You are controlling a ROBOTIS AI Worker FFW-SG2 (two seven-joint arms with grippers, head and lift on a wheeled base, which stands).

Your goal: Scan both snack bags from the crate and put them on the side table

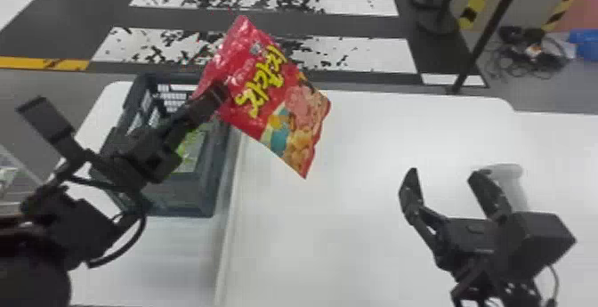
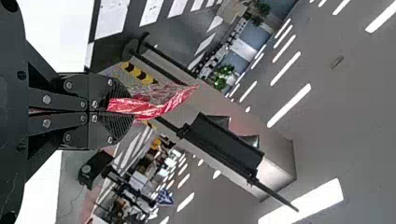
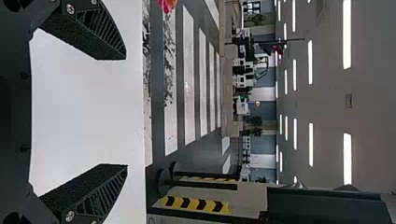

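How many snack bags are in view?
2: the red bag is up in the left gripper, and what looks like a green bag lies in the crate, partly covered by the left arm, which may hide more.

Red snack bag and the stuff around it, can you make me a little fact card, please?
Red snack bag: up in the air, pinched by the left gripper
Crate: on a white surface, on the robot's left
Inside crate: something green, partly hidden by the left arm
Right gripper: open, nothing in it
Behind right gripper: a pale thing, partly hidden
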